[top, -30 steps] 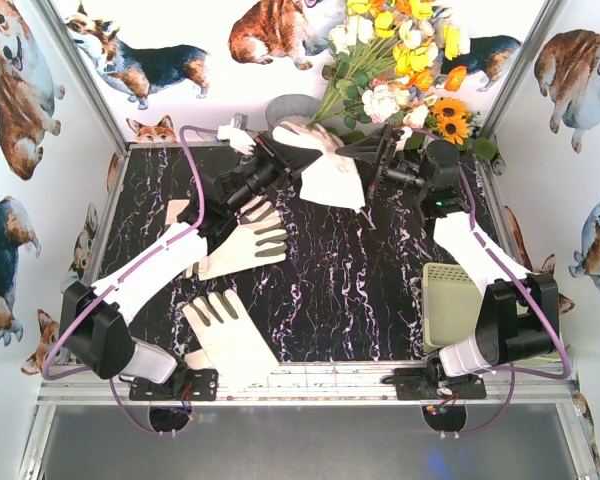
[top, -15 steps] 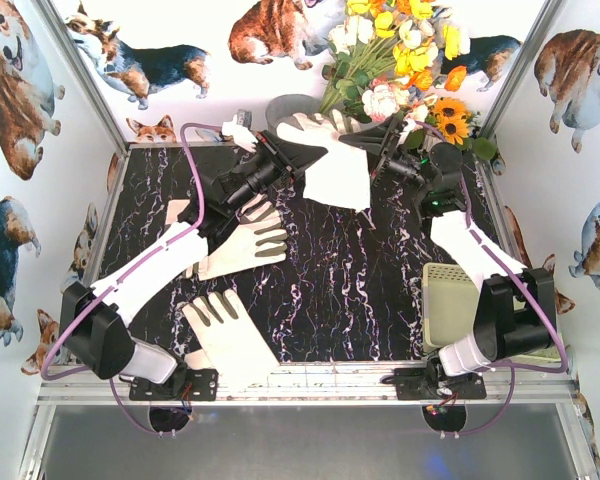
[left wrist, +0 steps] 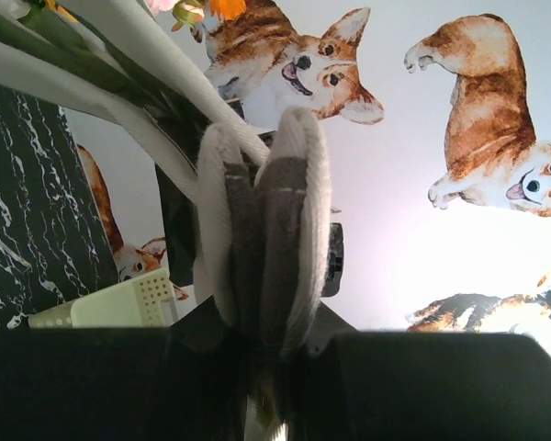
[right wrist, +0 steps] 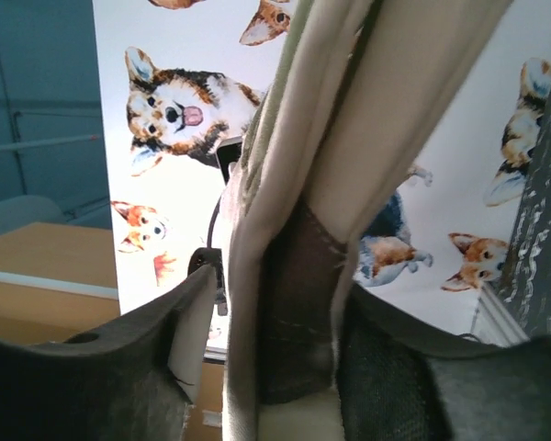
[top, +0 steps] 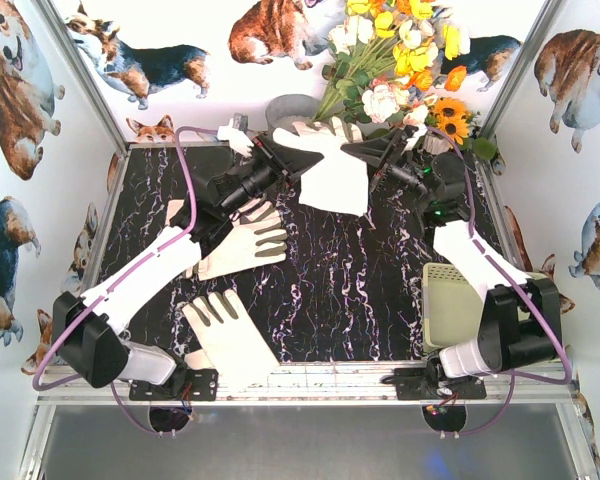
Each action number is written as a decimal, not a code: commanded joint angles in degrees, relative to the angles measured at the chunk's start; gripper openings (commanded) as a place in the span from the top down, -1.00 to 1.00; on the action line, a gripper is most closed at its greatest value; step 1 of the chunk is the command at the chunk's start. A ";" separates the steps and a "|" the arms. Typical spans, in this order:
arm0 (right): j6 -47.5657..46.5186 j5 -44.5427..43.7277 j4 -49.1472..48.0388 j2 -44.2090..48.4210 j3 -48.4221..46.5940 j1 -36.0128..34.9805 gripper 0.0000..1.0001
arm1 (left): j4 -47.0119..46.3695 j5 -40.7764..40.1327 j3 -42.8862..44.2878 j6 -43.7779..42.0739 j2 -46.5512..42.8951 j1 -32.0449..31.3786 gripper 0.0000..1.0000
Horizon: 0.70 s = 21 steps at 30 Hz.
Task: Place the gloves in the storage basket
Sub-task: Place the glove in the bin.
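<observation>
Cream glove (top: 332, 175) hangs above the table (top: 380, 290) at 12 o'clock, between both claws. The left claw (top: 277, 160), at its 9 o'clock, is clamped on its edge. The right claw (top: 368, 155), at its 3 o'clock, straddles the fabric; I cannot tell if it pinches. A second glove (top: 242, 240) and a third glove (top: 225, 335) lie at 8 o'clock, and the basket (top: 448, 305) sits at 4 o'clock.
</observation>
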<state>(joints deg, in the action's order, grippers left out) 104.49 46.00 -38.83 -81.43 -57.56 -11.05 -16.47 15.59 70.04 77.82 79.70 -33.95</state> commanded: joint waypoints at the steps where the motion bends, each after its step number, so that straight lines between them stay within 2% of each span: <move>1: -3.03 -1.62 -1.16 3.29 -0.29 0.50 0.09 | 0.23 0.26 -0.73 -0.13 -2.54 -0.32 1.00; 4: -4.23 -1.40 0.42 3.76 -0.98 0.52 0.34 | 0.52 1.37 -0.29 -0.14 -1.94 -0.32 1.00; 7: -5.25 -1.02 1.61 4.02 -1.74 0.50 0.44 | 1.71 2.39 0.45 -0.48 -1.48 -0.32 1.00; 13: -11.11 -0.91 7.62 6.11 -2.42 0.50 0.95 | 6.34 0.41 0.58 -3.03 -2.79 -0.24 1.00; 17: -16.30 -1.21 14.48 8.07 -3.19 0.50 1.00 | 8.20 0.22 0.74 -3.84 -2.44 -0.31 1.00; 18: -17.53 -1.39 15.99 8.50 -3.44 0.50 1.00 | 8.59 0.30 0.91 -4.14 -2.28 -0.31 0.93; 21: -22.25 -2.75 23.36 10.10 -4.49 0.57 1.00 | 10.74 0.21 1.87 -5.89 -2.06 -0.28 0.37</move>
<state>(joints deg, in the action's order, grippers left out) 90.00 44.53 -22.46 -75.29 -57.82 -10.76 -8.45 15.86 69.76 74.98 78.24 -34.15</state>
